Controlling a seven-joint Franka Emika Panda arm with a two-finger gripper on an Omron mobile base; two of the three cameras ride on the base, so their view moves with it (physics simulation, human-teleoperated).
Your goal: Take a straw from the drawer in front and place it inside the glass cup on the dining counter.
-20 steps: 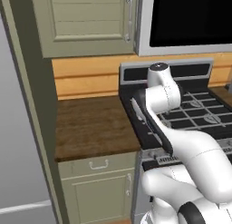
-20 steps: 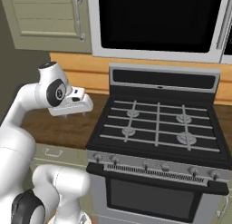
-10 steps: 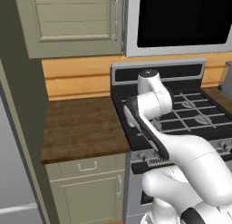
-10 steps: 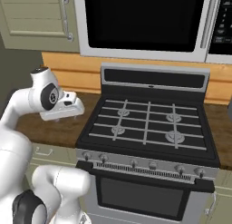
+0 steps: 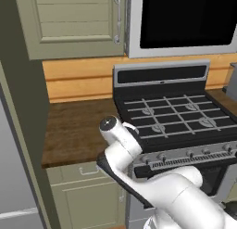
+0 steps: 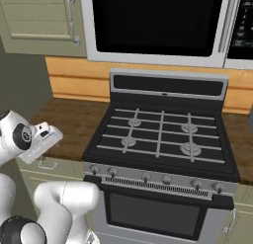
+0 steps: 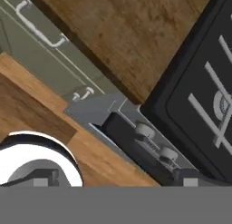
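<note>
The drawer (image 5: pixel 83 172) is a shallow sage-green front with a small bow handle, set under the short dark wood worktop (image 5: pixel 78 126), and it is shut. It also lies at the upper left of the hand view as the drawer (image 7: pixel 31 35). My gripper (image 7: pixel 116 180) is open with nothing between its far-apart fingertips (image 7: pixel 189 177). It hangs in front of the worktop's edge, near the stove's left corner. In the right base view the gripper (image 6: pixel 49 137) sits just above the drawer (image 6: pixel 47 165). The straw is hidden. The glass cup and dining counter are out of view.
A black gas stove (image 6: pixel 160 134) stands right of the worktop, with knobs (image 7: pixel 145 131) along its front. Above it is a microwave (image 5: pixel 185 19). Sage cabinet doors (image 5: pixel 76 22) hang over the worktop. A tall dark panel (image 5: pixel 21 130) borders the left side.
The base has driven, so the whole scene has shifted and the stove now sits more central. My hand has dropped from above the worktop to its front edge.
</note>
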